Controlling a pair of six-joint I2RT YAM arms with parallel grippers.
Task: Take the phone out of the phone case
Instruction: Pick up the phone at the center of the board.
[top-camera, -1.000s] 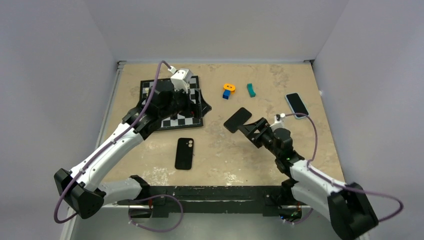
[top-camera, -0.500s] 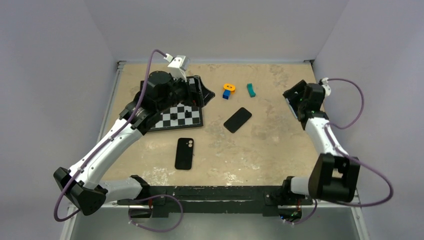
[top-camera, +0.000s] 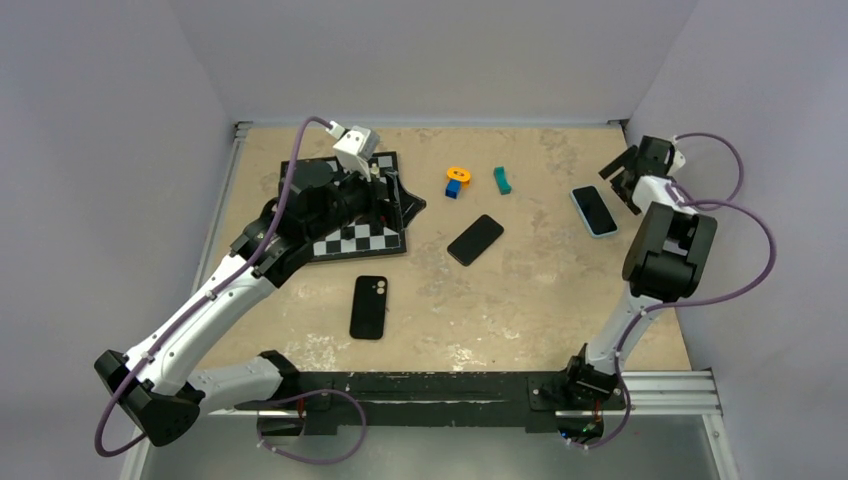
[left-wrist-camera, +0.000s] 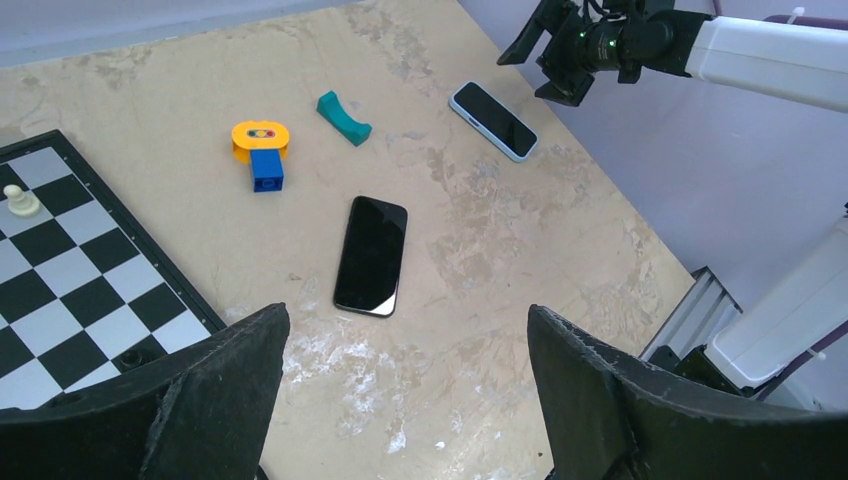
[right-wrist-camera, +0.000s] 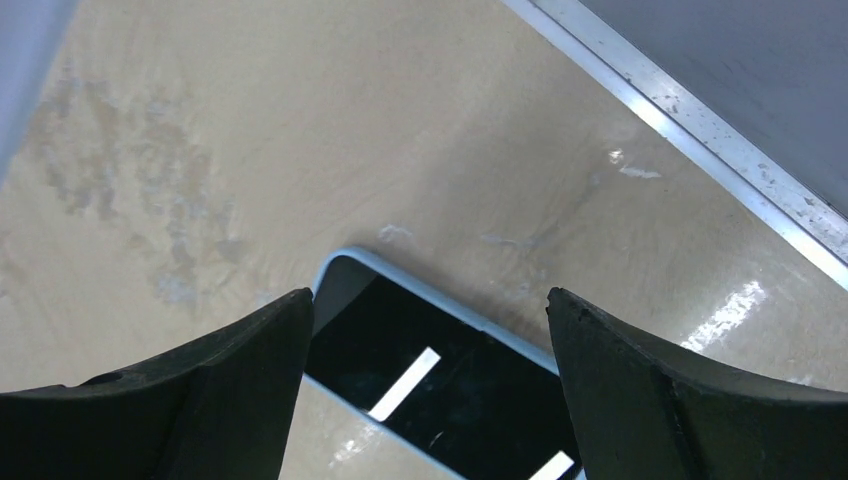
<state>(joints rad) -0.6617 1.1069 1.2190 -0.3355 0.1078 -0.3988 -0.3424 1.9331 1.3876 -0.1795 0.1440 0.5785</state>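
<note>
A phone in a light blue case (top-camera: 594, 211) lies screen up near the table's right edge; it also shows in the left wrist view (left-wrist-camera: 493, 120) and in the right wrist view (right-wrist-camera: 460, 400). My right gripper (top-camera: 624, 178) is open and empty just behind it, the phone's end showing between its fingers (right-wrist-camera: 428, 305). A bare black phone (top-camera: 475, 240) lies screen up mid-table, ahead of my left gripper (left-wrist-camera: 408, 312). A black phone or case with camera holes (top-camera: 369, 307) lies nearer the front. My left gripper (top-camera: 396, 200) is open and empty over the chessboard's right edge.
A chessboard (top-camera: 350, 238) lies at the back left with a white pawn (left-wrist-camera: 20, 203) on it. An orange and blue block (top-camera: 456, 181) and a teal piece (top-camera: 502, 180) sit at the back middle. The metal table rail (right-wrist-camera: 700, 130) runs close to the right of the cased phone.
My right arm has swung from mid-table, beside the bare black phone, to the far right and now hovers by the blue-cased phone. My left gripper shifted slightly over the chessboard.
</note>
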